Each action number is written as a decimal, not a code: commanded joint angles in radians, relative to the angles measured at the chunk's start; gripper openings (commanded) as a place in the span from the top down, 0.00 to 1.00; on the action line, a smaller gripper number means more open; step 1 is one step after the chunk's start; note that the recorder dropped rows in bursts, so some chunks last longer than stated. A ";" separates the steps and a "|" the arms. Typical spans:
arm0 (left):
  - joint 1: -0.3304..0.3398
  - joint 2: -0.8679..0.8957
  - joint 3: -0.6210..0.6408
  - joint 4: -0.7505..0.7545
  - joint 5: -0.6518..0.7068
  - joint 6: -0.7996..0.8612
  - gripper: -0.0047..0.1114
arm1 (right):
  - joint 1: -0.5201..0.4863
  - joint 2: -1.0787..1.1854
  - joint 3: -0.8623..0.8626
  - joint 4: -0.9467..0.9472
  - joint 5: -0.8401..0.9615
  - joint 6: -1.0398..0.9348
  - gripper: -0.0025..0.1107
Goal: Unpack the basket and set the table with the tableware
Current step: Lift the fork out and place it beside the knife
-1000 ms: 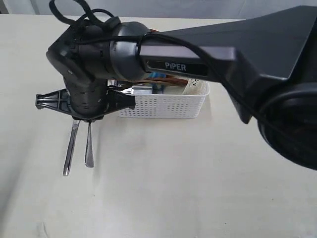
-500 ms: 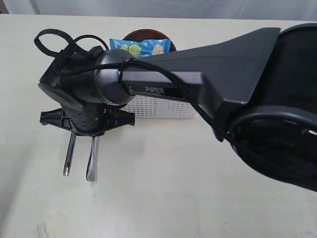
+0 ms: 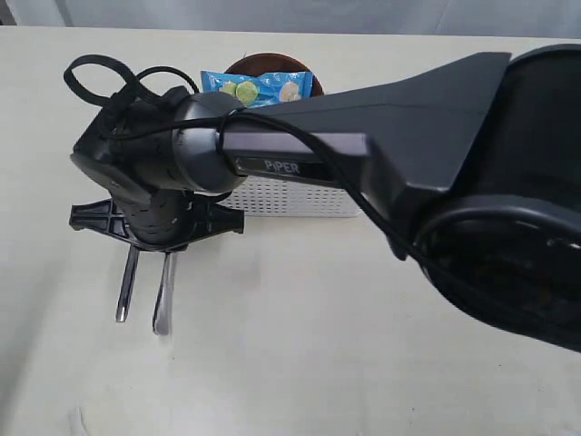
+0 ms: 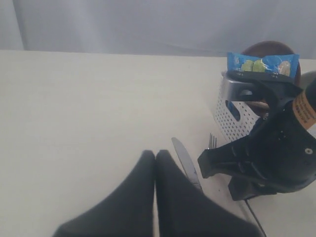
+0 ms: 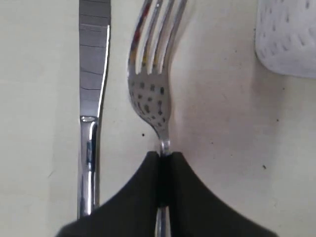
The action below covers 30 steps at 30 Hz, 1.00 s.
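Knife (image 3: pixel 123 292) left of fork (image 3: pixel 163 304) (both on table (image 3: pixel 290 363)); basket (image 3: pixel 304 196) further right

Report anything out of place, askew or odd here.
Only the blue snack bag: it sticks up from the basket in front of the dark-brown plate, yet it is no tableware. The knife and fork lie roughly parallel on the table, the fork pinched in the right pincer. Nothing looks spilled.

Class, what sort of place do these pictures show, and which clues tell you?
Probably a robotics test bench staged for dining: a robot arm over a plain cream table, knife and fork side by side, a white basket nearby.
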 commanded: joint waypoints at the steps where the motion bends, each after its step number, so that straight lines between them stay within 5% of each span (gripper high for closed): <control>1: -0.005 -0.004 0.004 0.001 -0.002 0.003 0.96 | -0.002 0.015 0.001 -0.004 0.003 -0.001 0.98; 26: -0.005 -0.004 0.004 0.001 -0.002 0.003 0.96 | -0.002 0.017 0.001 -0.004 -0.017 -0.019 0.98; 29: -0.005 -0.004 0.004 0.001 -0.002 0.003 0.96 | -0.002 0.017 0.001 -0.004 -0.017 -0.025 0.90; 30: -0.005 -0.004 0.004 0.001 -0.002 0.003 0.96 | -0.002 0.017 0.001 -0.004 -0.017 -0.027 0.79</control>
